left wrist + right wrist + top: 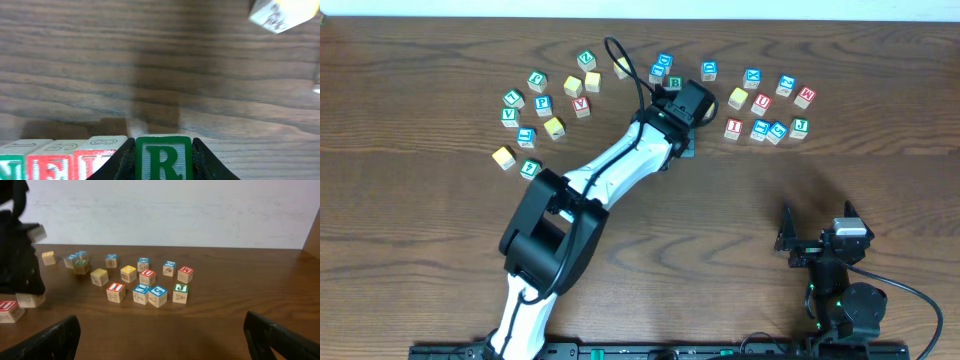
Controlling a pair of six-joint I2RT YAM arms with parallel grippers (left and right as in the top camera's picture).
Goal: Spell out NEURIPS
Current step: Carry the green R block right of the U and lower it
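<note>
Left gripper (163,150), clamped on green R cube (164,162), shd set it square just beside red U cube (97,162) w/o nudging row; right gripper (162,340) sits wide open.

Soft even light, blurry near foreground.

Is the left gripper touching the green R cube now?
Touching. In the left wrist view both fingers of the left gripper press the sides of the green R cube, no gap.
</note>
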